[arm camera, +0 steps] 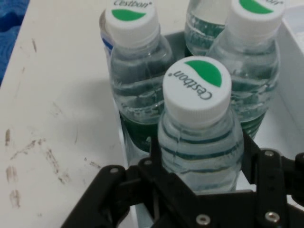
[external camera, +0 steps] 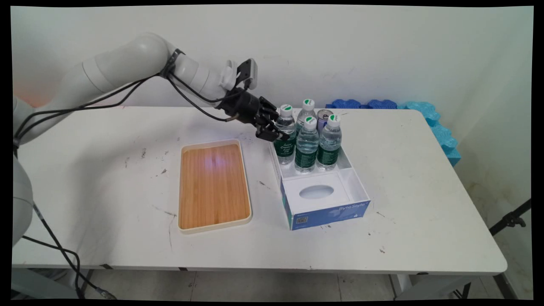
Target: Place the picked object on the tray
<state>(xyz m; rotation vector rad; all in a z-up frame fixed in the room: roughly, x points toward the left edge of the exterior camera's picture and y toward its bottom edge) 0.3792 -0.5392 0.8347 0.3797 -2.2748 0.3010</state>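
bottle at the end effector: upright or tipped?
Upright. The bottle stands cap up in the box, with the end effector around it.

Silver can (external camera: 324, 117) largely hidden behind water bottles (external camera: 306, 146); only top and strip of side seen. Nearest bottle (arm camera: 199, 137) lower body masked by end effector (arm camera: 199, 190) linkage in hand view; fingertips not seen. Rear bottles (arm camera: 254, 9) cut off by top edge. Box (external camera: 325, 210) small print unreadable. Blue foam (external camera: 433, 123) partly concealed behind worktop (external camera: 106, 238).

"Cestbon" on bottle cap (arm camera: 197, 88)
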